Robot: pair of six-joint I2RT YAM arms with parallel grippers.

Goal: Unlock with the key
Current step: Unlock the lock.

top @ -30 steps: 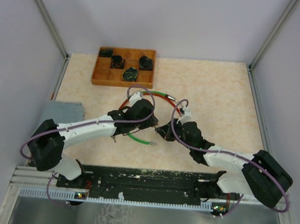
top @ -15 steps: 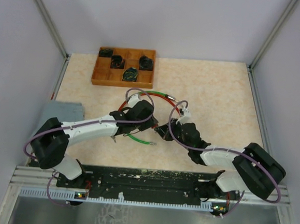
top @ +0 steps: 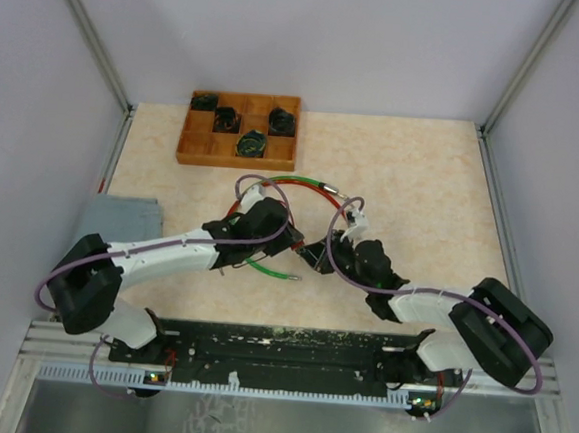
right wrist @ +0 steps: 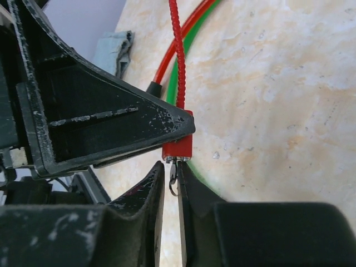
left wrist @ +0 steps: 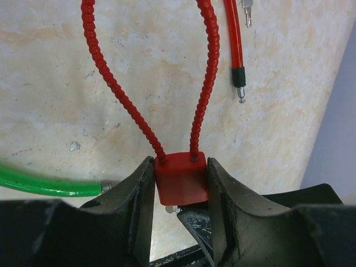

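Observation:
In the left wrist view my left gripper (left wrist: 181, 186) is shut on the red lock (left wrist: 181, 181), a small red block pinched at both sides. Its ribbed red cable shackle (left wrist: 206, 67) loops away over the table. The key (right wrist: 173, 177) sticks out of the lock's (right wrist: 178, 146) underside, a thin metal piece with a ring. My right gripper (right wrist: 171, 169) stands around it with the jaws slightly apart. The key rests against one finger (right wrist: 189, 192), and a gap shows on the other side. From above, both grippers (top: 286, 238) (top: 317, 254) meet at mid-table, and the lock is hidden between them.
A wooden compartment tray (top: 189, 156) holding dark objects sits at the back left. A grey cloth (top: 119, 213) lies at the left edge. A green cable (top: 265, 271) and a smooth red cable (left wrist: 236, 44) curl on the table around the grippers.
My right gripper's jaws have parted a little around the key. Both arms have shifted slightly, while the left gripper keeps the lock.

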